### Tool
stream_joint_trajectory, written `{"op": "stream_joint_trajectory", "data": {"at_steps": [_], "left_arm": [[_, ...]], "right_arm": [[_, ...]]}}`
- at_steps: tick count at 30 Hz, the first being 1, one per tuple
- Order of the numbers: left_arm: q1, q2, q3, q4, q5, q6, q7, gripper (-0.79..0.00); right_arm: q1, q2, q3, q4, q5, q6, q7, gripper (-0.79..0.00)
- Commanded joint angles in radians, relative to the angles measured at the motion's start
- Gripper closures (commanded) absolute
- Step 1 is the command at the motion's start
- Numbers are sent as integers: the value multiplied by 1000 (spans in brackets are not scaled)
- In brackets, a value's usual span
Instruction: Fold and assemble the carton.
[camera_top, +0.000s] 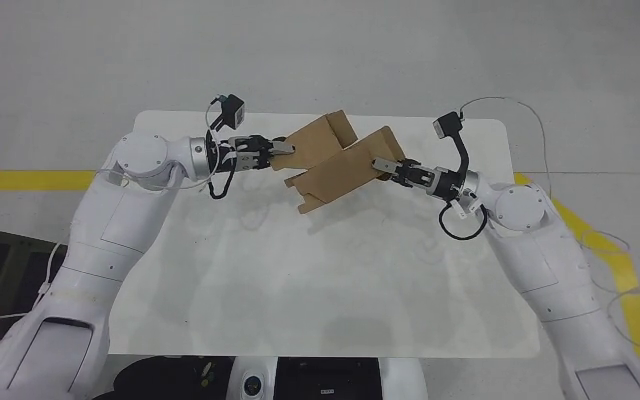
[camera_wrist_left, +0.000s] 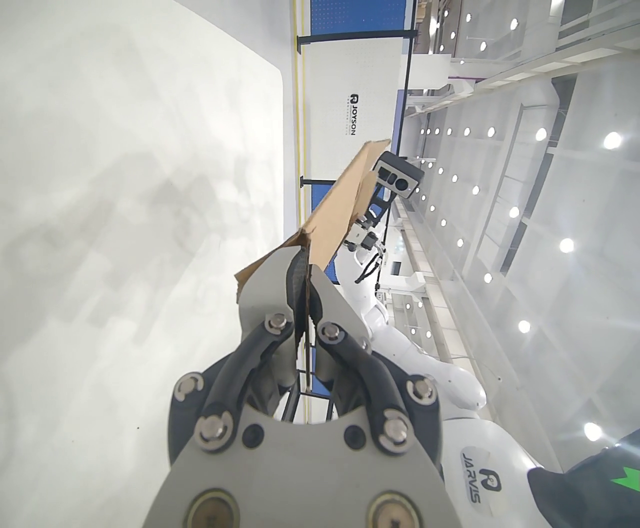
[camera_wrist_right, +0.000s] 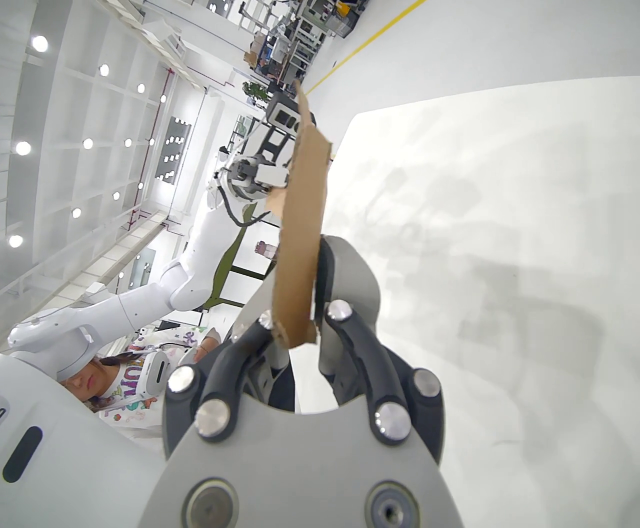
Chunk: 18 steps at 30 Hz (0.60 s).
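Observation:
A brown cardboard carton (camera_top: 335, 160), partly folded with flaps sticking out, hangs above the far middle of the white table (camera_top: 320, 290). My left gripper (camera_top: 287, 148) is shut on the carton's left flap; in the left wrist view the cardboard (camera_wrist_left: 345, 200) runs edge-on out from between the fingers (camera_wrist_left: 260, 290). My right gripper (camera_top: 382, 165) is shut on the carton's right side; its wrist view has the cardboard sheet (camera_wrist_right: 300, 210) clamped edge-on between the fingers (camera_wrist_right: 350, 270). The two grippers face each other across the carton.
The table's far edge (camera_top: 320, 113) lies just behind the carton. A yellow floor line (camera_top: 40, 180) runs past the table's left and right sides. Bare tabletop stretches from beneath the carton to the near edge.

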Motion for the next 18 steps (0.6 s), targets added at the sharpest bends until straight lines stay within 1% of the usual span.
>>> {"op": "stream_joint_trajectory", "data": {"at_steps": [1, 5, 7, 9, 11, 15, 16, 17, 18], "left_arm": [[5, 3, -11, -11, 13, -11, 0, 0], [20, 15, -42, -54, 63, -49, -5, 0], [33, 22, -59, -83, 95, -67, -14, 0], [48, 30, -77, -115, 128, -87, -24, 0], [66, 37, -90, -148, 157, -103, -41, 0], [103, 47, -103, -202, 199, -128, -64, 0], [110, 48, -103, -213, 205, -135, -71, 0], [116, 49, -103, -222, 210, -141, -76, 0], [122, 50, -102, -231, 212, -148, -83, 0]], "right_arm": [[-9, 8, 27, -4, -48, 17, -5, -785], [-44, 31, 100, -68, -152, 63, -10, -785], [-69, 40, 135, -124, -170, 55, -11, -785], [-88, 45, 154, -172, -158, 27, 10, -785], [-91, 46, 146, -204, -109, -6, 59, -785], [-44, 39, 87, -206, -29, -41, 188, -785], [-29, 36, 67, -197, -12, -48, 211, -742], [-13, 32, 47, -187, 8, -53, 230, -616], [1, 28, 27, -173, 24, -58, 240, -391]]}}
